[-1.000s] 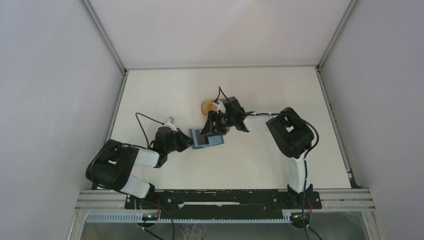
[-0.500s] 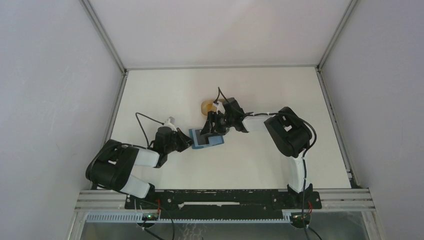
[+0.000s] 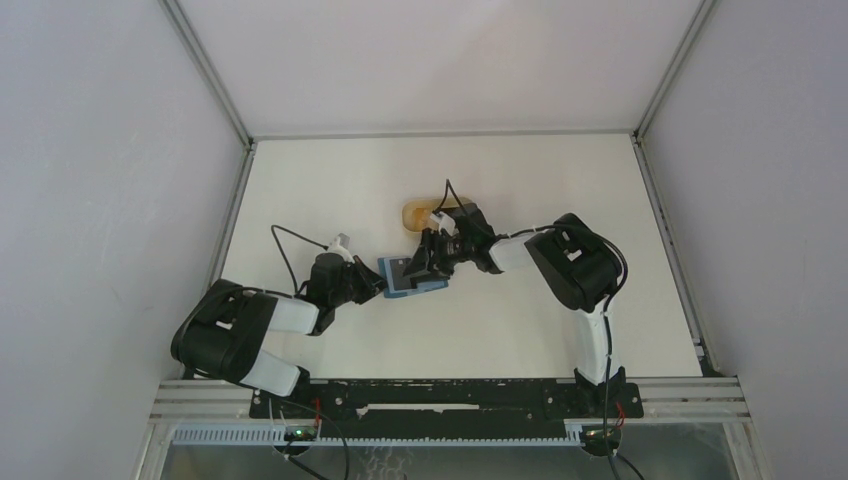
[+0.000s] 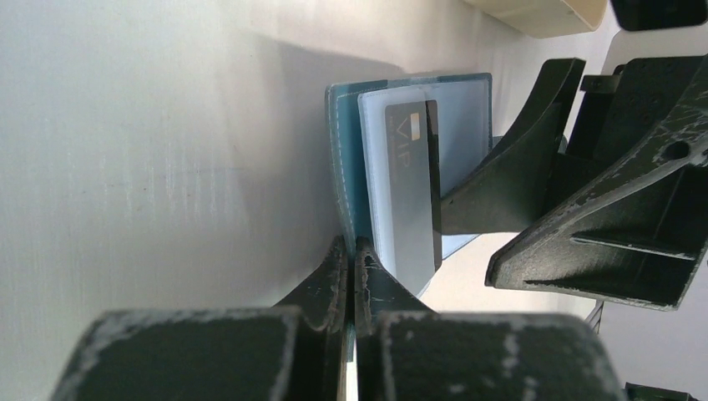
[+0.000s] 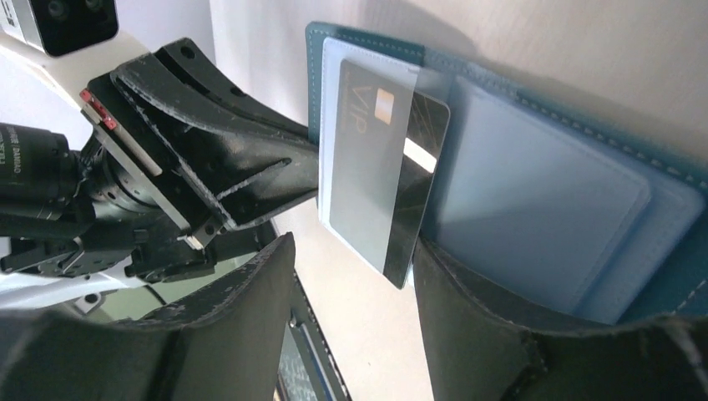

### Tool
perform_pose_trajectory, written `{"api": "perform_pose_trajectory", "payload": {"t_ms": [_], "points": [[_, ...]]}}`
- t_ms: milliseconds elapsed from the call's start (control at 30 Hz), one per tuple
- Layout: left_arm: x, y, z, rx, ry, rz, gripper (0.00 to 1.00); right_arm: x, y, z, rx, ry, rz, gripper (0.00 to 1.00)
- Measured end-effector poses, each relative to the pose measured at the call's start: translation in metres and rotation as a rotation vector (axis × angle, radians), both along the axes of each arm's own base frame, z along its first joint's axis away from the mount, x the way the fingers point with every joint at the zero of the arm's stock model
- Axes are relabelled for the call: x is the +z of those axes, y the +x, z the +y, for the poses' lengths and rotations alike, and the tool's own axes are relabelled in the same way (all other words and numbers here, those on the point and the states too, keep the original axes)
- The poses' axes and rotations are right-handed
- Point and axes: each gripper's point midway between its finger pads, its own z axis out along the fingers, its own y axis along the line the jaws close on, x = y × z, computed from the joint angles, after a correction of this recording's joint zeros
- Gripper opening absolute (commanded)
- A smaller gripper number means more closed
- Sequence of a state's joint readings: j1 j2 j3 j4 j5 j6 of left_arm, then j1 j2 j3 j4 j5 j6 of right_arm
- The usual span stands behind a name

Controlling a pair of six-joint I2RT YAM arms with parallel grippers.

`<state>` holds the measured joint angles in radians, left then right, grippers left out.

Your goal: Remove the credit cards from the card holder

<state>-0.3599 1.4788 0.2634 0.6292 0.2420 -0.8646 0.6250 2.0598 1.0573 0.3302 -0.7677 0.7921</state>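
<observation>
White bench (image 3: 520, 330) | left hand (image 4: 351, 246) clamped on card holder (image 4: 344, 150) edge | right hand (image 5: 351, 251) apart around black card (image 5: 376, 159) | none out yet

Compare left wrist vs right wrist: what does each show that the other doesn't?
Left wrist only: a corner of the tan tray, plus the left gripper shut on the card holder's edge. Right wrist only: the right gripper open, straddling the black card's protruding end. Both: the card holder lying open, the black card marked VIP in a clear sleeve, and the opposite arm's gripper.
</observation>
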Motion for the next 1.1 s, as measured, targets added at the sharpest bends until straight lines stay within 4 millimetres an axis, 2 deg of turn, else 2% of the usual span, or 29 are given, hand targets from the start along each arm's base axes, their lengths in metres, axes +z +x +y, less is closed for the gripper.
{"api": "perform_pose_trajectory", "payload": {"t_ms": [133,333,667,1100], "points": [[0.0,0.0,0.0,0.0,0.0,0.0,0.0,0.0,-0.007,-0.002,-0.001,0.028,0.034,0.54],[0.0,0.0,0.0,0.0,0.001,0.0,0.0,0.009,-0.006,0.002,0.001,0.07,0.032,0.49],[0.0,0.0,0.0,0.001,0.002,0.0,0.0,0.021,0.003,0.007,-0.016,0.128,0.012,0.54],[0.0,0.0,0.0,0.001,0.002,-0.001,0.0,0.011,0.006,0.011,-0.033,0.151,0.039,0.55]]}}
